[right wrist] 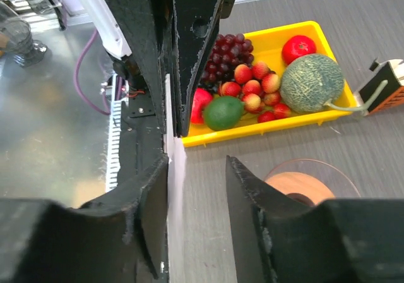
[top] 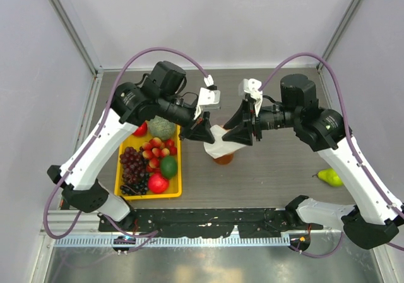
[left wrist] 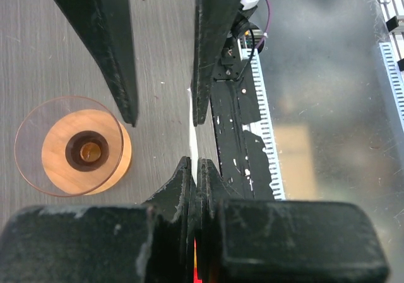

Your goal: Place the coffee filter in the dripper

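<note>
Top external: the filter point(top: 221, 144) is held upright high above the dripper point(top: 224, 159), its edge laid along the fingers, pinched by the closed left claw point(top: 205, 133), with the right claw point(top: 238, 135) parted around it.

Centre of the top view: the left gripper point(top: 201, 130) and right gripper point(top: 243, 134) meet over the dripper point(top: 223, 158) with the coffee filter point(top: 218, 145) between them, blocking approach from above. Centre left: a yellow fruit tray point(top: 118, 177) occupies the worktop point(top: 271, 179). Lower right: a pear point(top: 329, 177). Passable worktop lies between the dripper and the pear, and along the upper centre.
</note>
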Robot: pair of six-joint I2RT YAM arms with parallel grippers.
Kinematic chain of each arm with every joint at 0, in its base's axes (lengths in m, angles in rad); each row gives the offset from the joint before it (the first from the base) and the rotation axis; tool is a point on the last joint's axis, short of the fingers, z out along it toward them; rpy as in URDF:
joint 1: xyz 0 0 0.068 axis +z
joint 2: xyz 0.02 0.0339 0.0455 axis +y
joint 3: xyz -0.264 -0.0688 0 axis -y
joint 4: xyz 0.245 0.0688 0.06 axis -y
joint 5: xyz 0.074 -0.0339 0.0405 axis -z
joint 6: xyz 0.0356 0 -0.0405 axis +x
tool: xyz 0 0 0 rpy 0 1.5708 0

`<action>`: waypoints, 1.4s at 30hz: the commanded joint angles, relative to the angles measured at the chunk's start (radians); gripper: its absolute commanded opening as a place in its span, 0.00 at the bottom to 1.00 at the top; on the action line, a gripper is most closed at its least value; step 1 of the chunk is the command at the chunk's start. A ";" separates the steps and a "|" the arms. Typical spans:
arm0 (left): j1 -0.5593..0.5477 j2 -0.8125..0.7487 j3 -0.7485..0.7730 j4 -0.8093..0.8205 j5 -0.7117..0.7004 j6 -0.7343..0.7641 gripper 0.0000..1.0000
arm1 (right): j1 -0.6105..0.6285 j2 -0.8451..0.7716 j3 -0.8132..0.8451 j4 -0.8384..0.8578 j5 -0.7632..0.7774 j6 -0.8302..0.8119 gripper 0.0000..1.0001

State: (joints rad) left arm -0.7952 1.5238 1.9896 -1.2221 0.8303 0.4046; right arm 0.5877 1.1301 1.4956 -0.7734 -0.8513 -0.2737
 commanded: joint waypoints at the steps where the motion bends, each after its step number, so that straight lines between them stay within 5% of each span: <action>1: -0.015 -0.028 0.014 0.038 0.010 -0.018 0.00 | 0.030 -0.027 0.017 0.062 0.017 0.091 0.39; 7: -0.004 0.027 0.135 -0.020 -0.010 -0.021 0.01 | 0.064 -0.007 0.014 0.051 0.017 0.096 0.05; 10: 0.054 -0.013 0.073 0.030 0.042 -0.099 0.37 | 0.064 -0.018 0.018 0.097 0.021 0.109 0.05; 13: 0.164 -0.140 -0.210 0.293 0.131 -0.306 0.53 | 0.057 -0.046 -0.017 0.192 0.011 0.181 0.05; 17: 0.244 -0.405 -0.620 0.923 0.185 -0.572 0.87 | 0.057 -0.130 -0.141 0.421 0.018 0.330 0.05; 22: 0.205 -0.464 -0.698 0.984 0.142 -0.592 0.89 | 0.057 -0.132 -0.146 0.448 0.017 0.337 0.05; 28: 0.163 -0.455 -0.706 1.044 0.107 -0.636 0.78 | 0.057 -0.125 -0.156 0.487 0.011 0.361 0.05; 34: 0.159 -0.433 -0.674 0.998 0.072 -0.627 0.00 | 0.055 -0.148 -0.138 0.418 0.040 0.288 0.09; 37: 0.137 -0.426 -0.628 0.887 0.017 -0.560 0.00 | 0.055 -0.132 -0.084 0.256 0.070 0.185 0.37; 42: 0.056 -0.384 -0.508 0.609 -0.089 -0.362 0.00 | 0.055 -0.066 0.043 0.031 0.093 0.031 0.44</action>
State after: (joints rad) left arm -0.6914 1.1301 1.3930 -0.4255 0.8249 -0.1047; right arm 0.6441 1.0275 1.4231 -0.5587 -0.7891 -0.0917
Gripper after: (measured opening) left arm 0.034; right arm 0.433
